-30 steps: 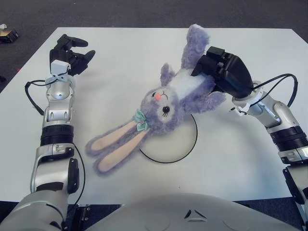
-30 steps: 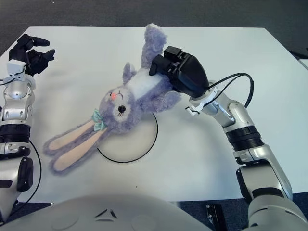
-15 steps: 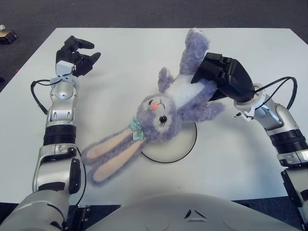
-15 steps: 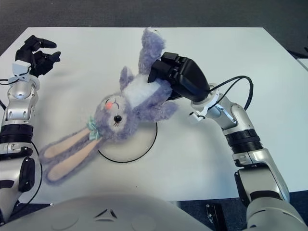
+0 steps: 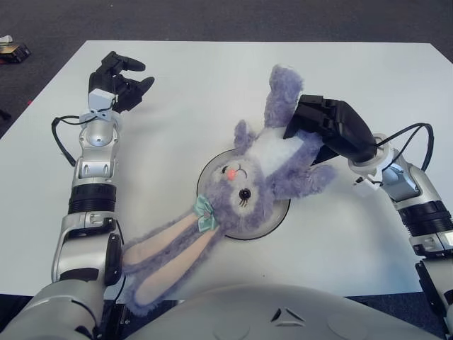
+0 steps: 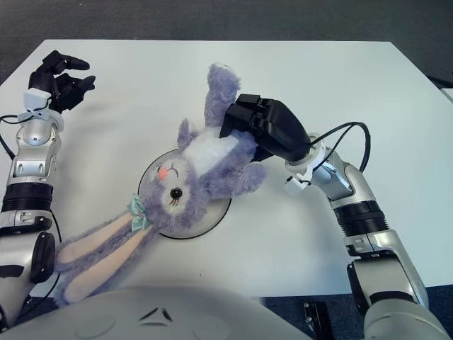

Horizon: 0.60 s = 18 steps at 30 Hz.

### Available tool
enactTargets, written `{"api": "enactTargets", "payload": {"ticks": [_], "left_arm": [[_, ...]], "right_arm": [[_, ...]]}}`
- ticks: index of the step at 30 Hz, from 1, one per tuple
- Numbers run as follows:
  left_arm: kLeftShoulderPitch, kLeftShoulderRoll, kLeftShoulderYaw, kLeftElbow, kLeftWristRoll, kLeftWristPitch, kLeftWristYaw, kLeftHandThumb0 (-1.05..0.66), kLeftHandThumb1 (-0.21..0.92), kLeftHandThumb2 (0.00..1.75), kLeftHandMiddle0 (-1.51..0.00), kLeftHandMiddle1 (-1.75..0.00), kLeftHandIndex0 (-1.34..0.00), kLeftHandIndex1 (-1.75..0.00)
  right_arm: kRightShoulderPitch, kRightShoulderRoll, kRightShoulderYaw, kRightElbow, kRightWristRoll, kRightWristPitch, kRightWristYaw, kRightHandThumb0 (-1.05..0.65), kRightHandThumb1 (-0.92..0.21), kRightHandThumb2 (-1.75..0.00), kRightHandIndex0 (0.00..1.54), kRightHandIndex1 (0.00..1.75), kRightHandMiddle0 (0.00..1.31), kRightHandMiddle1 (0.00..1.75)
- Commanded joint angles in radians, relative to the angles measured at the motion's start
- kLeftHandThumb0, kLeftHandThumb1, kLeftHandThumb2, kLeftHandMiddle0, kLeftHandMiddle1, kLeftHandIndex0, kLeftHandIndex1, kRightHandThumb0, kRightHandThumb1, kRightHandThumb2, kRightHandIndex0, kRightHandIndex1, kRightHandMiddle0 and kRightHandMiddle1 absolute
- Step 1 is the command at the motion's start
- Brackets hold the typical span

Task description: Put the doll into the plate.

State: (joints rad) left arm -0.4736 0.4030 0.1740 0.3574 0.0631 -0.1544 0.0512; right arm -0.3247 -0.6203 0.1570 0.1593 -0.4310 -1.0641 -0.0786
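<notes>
A purple plush rabbit doll (image 5: 262,173) with long pink-lined ears and a teal bow lies head-down across the round white plate (image 5: 210,166) with a black rim. Its head covers most of the plate and its ears (image 5: 166,262) trail off toward the table's near edge. My right hand (image 5: 327,127) is shut on the doll's body, just right of the plate, one purple leg (image 5: 282,92) sticking up past it. My left hand (image 5: 117,78) shows at the far left of the table, fingers spread and holding nothing.
The white table (image 5: 212,78) ends in dark floor on all sides. A black cable (image 5: 410,134) loops from my right wrist. A small object (image 5: 13,49) lies on the floor at the far left.
My right hand has brought the doll down and toward me, so its head now covers the plate and its ears reach the near edge. The left hand has shifted slightly.
</notes>
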Motion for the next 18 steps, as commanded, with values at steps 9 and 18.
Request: {"api": "enactTargets", "payload": {"ticks": [9,18], "left_arm": [[0.000,-0.007,-0.009,-0.026,0.007,0.002,-0.010,-0.01,0.92,0.12,-0.76,-1.07,-0.45,-1.36],[0.001,-0.010,-0.010,-0.033,0.008,0.006,-0.011,-0.01,0.92,0.13,-0.75,-1.08,-0.44,-1.37]], "right_arm": [[0.046,-0.032,-0.060,-0.076,0.069,-0.010,0.085,-0.20,-0.92,-0.15,0.63,1.66,0.51,1.75],[0.063,-0.043,-0.067,-0.112,0.121,0.009,0.164,-0.20,-0.92,-0.14,0.63,1.65,0.50,1.75]]}}
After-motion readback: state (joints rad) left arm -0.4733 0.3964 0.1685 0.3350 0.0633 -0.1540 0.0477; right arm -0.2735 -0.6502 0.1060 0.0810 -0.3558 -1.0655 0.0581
